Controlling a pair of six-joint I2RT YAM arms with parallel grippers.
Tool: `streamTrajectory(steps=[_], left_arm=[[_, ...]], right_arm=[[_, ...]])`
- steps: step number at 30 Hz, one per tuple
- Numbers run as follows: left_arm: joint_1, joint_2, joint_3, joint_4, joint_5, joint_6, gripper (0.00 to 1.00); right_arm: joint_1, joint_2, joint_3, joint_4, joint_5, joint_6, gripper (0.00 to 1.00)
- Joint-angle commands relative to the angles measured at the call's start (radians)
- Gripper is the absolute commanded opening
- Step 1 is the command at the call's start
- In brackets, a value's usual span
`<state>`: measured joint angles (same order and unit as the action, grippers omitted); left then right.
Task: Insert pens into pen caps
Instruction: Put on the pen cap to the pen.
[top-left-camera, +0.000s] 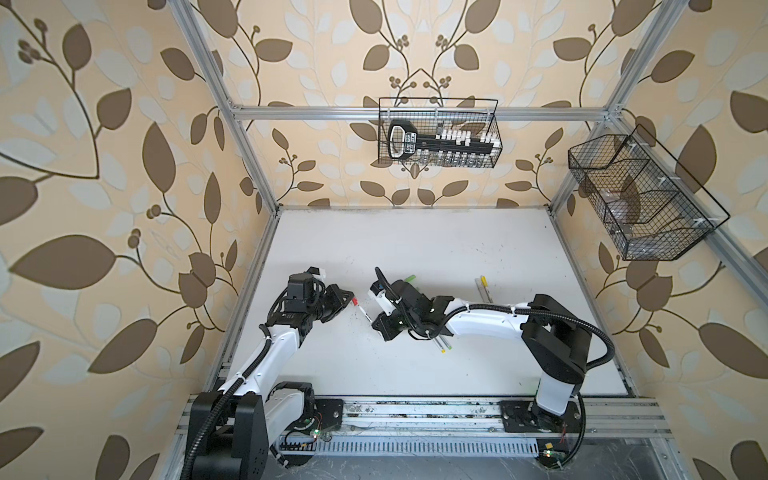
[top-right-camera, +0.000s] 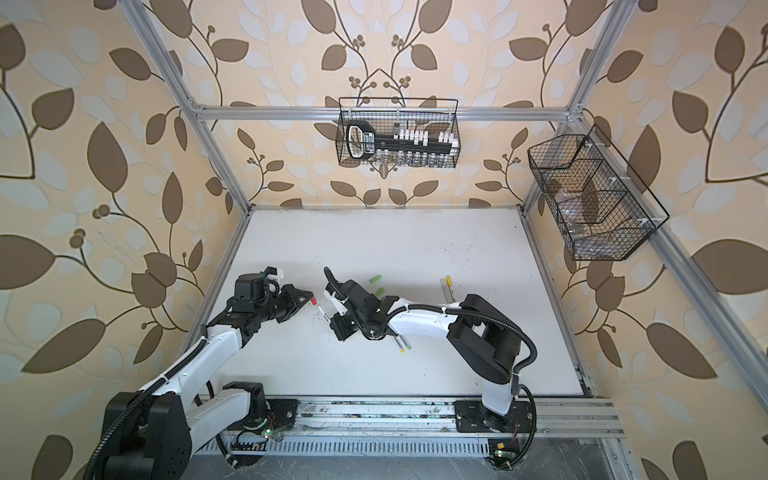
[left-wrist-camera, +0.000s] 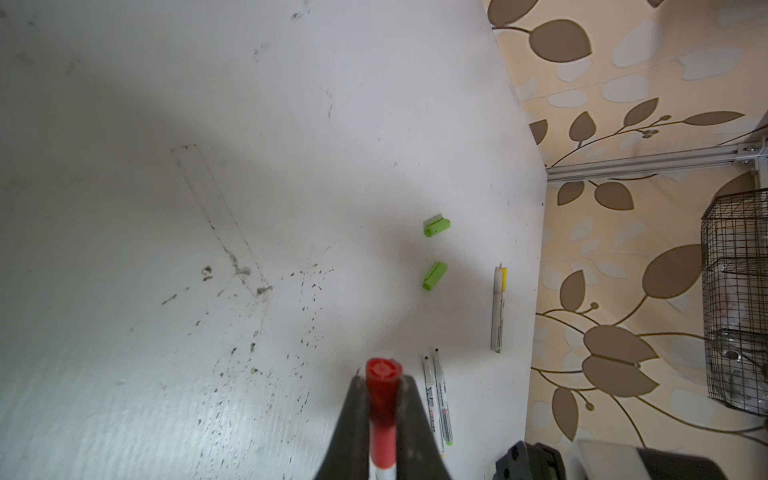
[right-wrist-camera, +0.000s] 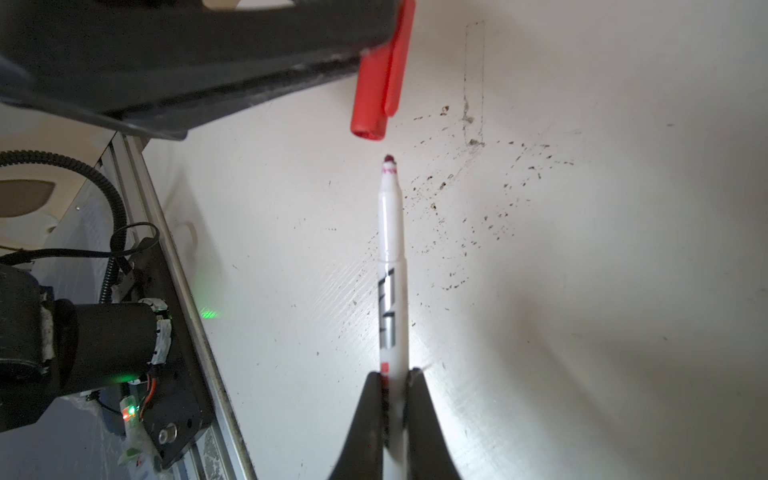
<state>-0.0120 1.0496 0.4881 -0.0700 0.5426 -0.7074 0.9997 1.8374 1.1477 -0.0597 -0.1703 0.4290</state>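
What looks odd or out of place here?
Dark specks dot the table near the red cap and pen, perhaps stray ink. Its tip seems aimed slightly off the cap's mouth. Nothing looks broken.

The pen (right-wrist-camera: 391, 266) bears dark print, seemingly lettering, too blurred to read.

Narrow clear gap, red cap (right-wrist-camera: 376, 95) to pen (right-wrist-camera: 392, 257)

The red cap (right-wrist-camera: 376, 95) and a white, red-tipped pen (right-wrist-camera: 391, 249) are held aloft left of centre, the tip just short of the cap's mouth. Two green caps (left-wrist-camera: 436, 226) lie near the centre. The yellow cap (left-wrist-camera: 504, 279) lies alongside a pen (left-wrist-camera: 496, 316) far right, with two more pens (left-wrist-camera: 441, 399) side by side nearer.
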Motion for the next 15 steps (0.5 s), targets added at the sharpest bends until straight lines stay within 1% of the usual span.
streamTrajectory(steps=[1, 15], left_arm=[[0.003, -0.018, -0.004, -0.001, -0.005, 0.023, 0.11], [0.003, -0.008, -0.004, 0.013, 0.022, 0.020, 0.11]], right_arm=[[0.008, 0.019, 0.036, -0.006, -0.015, -0.008, 0.08], [0.002, 0.020, 0.050, -0.008, -0.014, -0.013, 0.08]])
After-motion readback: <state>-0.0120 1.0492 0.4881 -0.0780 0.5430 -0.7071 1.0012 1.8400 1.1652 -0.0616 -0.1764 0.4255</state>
